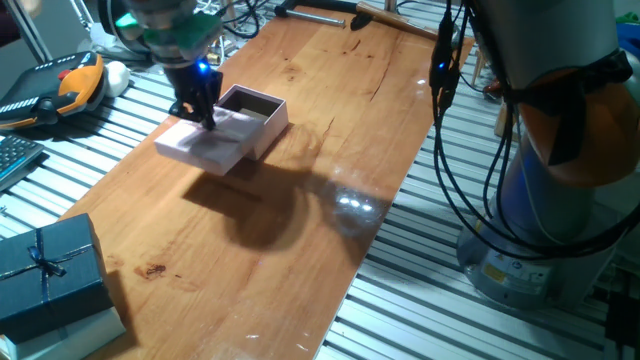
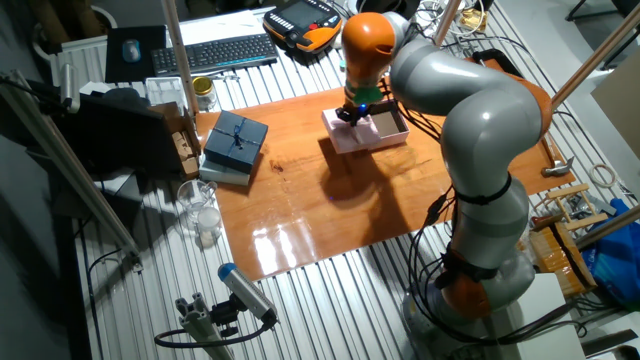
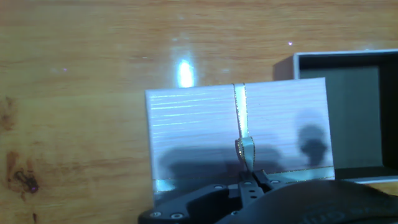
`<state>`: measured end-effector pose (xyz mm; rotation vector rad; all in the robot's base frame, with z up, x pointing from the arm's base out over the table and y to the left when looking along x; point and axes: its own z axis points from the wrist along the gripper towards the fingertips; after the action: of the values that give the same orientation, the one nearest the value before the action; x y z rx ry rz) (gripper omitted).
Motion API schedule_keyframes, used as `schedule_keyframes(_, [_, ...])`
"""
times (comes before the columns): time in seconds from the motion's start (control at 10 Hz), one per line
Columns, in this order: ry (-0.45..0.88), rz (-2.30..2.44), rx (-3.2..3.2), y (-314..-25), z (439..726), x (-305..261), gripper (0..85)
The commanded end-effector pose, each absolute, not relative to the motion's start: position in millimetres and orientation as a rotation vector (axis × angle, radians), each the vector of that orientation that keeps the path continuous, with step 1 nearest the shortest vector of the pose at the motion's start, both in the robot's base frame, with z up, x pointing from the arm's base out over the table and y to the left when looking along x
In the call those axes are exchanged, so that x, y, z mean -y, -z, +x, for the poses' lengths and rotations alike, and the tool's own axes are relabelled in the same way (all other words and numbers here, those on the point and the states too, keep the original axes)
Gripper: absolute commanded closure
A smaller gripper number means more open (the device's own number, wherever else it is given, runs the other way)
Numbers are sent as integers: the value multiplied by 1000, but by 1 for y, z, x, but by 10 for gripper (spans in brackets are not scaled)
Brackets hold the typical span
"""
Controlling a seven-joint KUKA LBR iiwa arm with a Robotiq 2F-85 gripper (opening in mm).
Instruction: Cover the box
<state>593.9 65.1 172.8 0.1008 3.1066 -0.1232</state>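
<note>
so far the box (image 1: 258,112) is uncovered, its brownish inside showing, just beside the pincer (image 1: 203,112) on the arm's side. the lid (image 1: 205,143) sits under the pincer, overlapping the box's near edge, not squared over it. the pincer looks pinched together on the lid's string (image 3: 244,146); shifting the lid across and seating it is left

A dark blue ribboned box (image 1: 48,268) sits at one corner of the desk (image 1: 300,200), atop a pale slab. Off the desk, on the slatted bench, lie a keyboard (image 2: 212,52), an orange pendant (image 2: 303,22), a small jar (image 2: 203,92) and a clear cup (image 2: 198,207).
</note>
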Motion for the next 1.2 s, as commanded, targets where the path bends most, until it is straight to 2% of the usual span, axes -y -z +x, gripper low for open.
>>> schedule_keyframes(0.0, [127,112,-3106,-172,592,-60,850])
schedule_keyframes(0.4, [160,119,-3103,-170,585,-38,850])
schedule_keyframes(1.1, [113,112,-3105,-170,585,-37,850])
